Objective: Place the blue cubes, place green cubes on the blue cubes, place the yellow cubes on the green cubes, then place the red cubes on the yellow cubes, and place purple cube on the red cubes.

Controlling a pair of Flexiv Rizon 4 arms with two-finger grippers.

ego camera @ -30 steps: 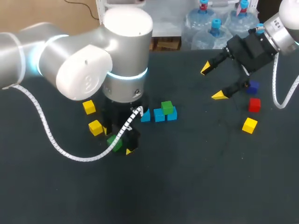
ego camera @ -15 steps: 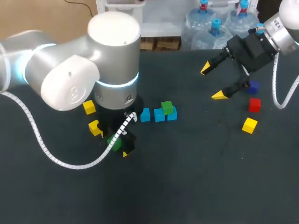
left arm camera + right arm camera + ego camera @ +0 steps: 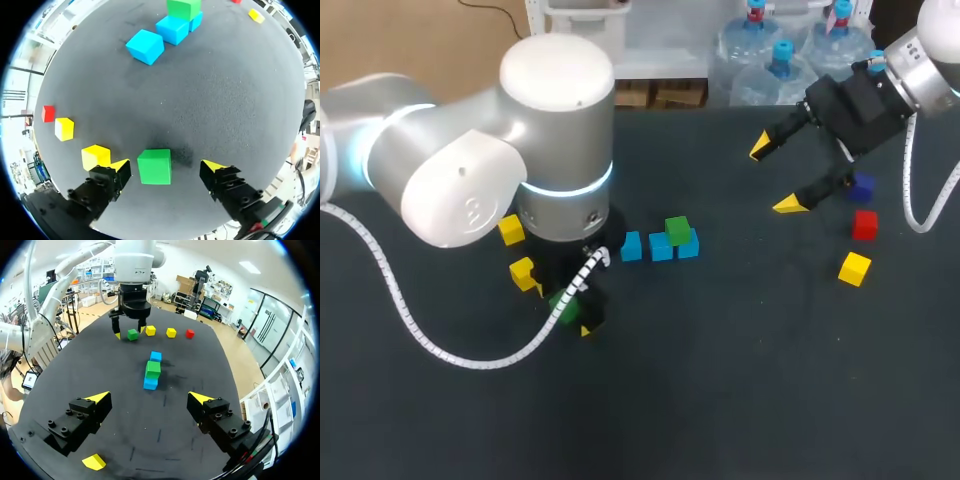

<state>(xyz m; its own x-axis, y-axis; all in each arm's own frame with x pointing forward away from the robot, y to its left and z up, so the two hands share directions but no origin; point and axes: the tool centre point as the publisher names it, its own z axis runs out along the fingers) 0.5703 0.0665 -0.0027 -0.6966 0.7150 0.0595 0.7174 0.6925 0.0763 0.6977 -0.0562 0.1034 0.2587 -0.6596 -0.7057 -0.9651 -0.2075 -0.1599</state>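
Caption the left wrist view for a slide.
Open left gripper straddling a loose green cube, blue cubes ahead.

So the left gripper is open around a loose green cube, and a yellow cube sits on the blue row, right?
Not quite: the top cube on the blue row is green, not yellow; the head view shows it. The left gripper is open around a loose green cube.

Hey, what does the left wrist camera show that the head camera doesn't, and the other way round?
Left wrist only: a red cube beside the yellow cubes, and the green cube sitting inside the open left end effector, touching neither side. Head only: the open right end effector and the purple cube. Both: the row of blue cubes with a second green cube on top.
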